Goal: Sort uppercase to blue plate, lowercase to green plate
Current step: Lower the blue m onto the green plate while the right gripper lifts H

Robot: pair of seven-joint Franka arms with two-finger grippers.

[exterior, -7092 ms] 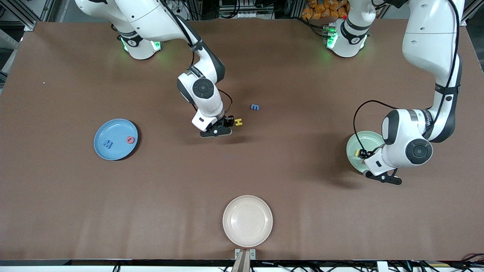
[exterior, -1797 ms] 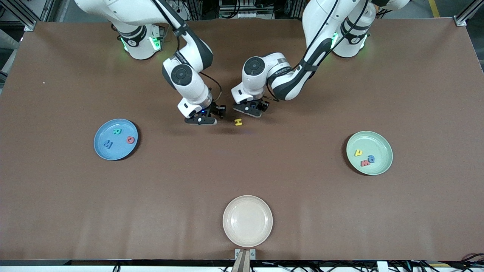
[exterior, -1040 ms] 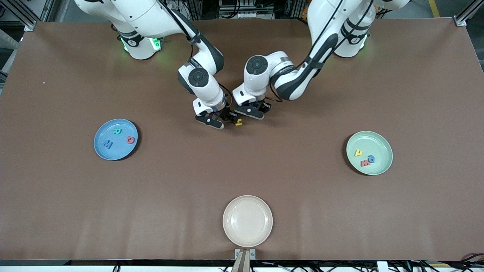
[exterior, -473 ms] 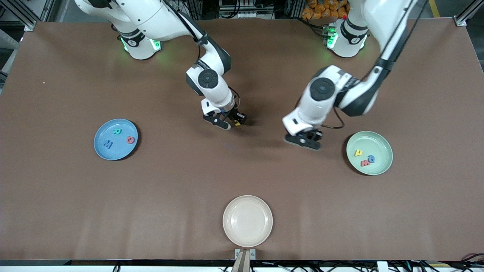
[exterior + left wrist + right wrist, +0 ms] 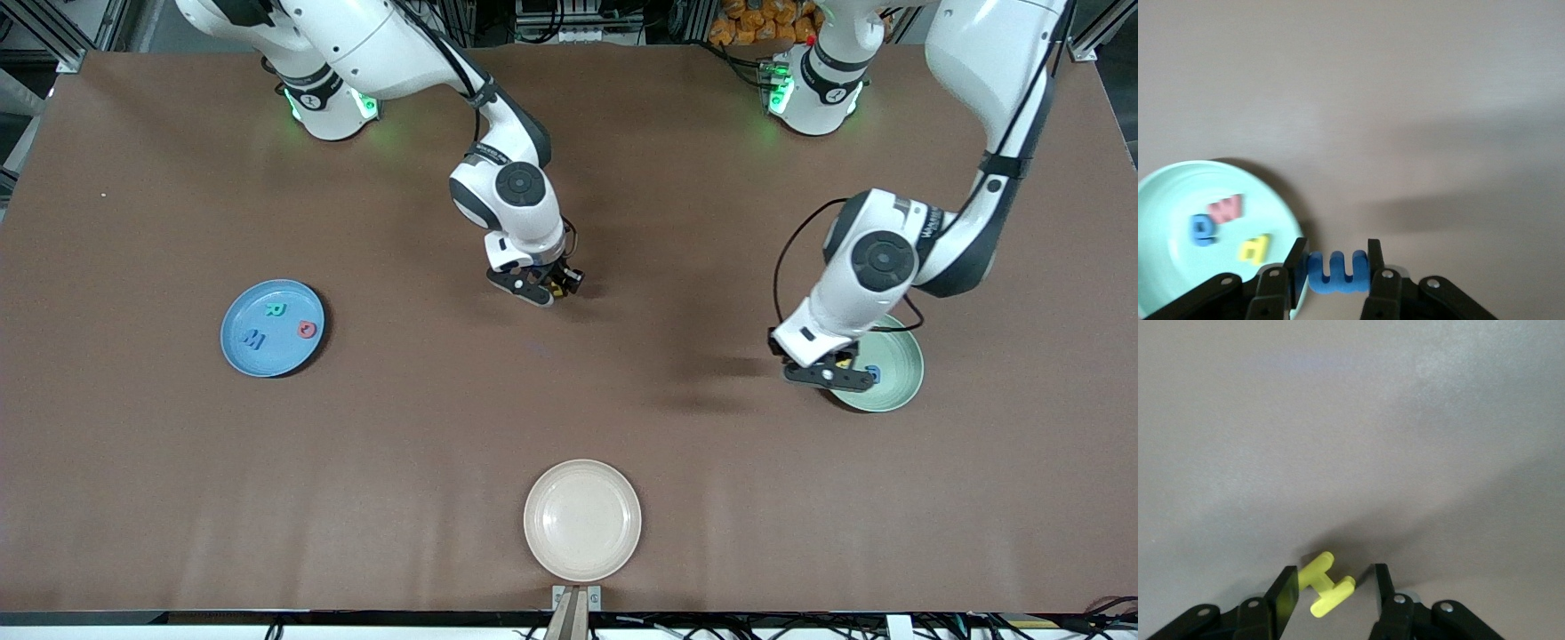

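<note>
Blue m-like letter point(image 5: 1336, 271): clamped in left pincer point(image 5: 1335, 267), now over green plate point(image 5: 1165, 200) rim.
Right pincer point(image 5: 1333, 587): jaws parted around yellow H point(image 5: 1325, 583), lowered onto bench point(image 5: 569, 400).

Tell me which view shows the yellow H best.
The right wrist view: the yellow H lies tilted on the table between the right hand's open fingers, one end against the left one. In the front view only a yellow speck shows under that hand. The left wrist view does not show it.
</note>
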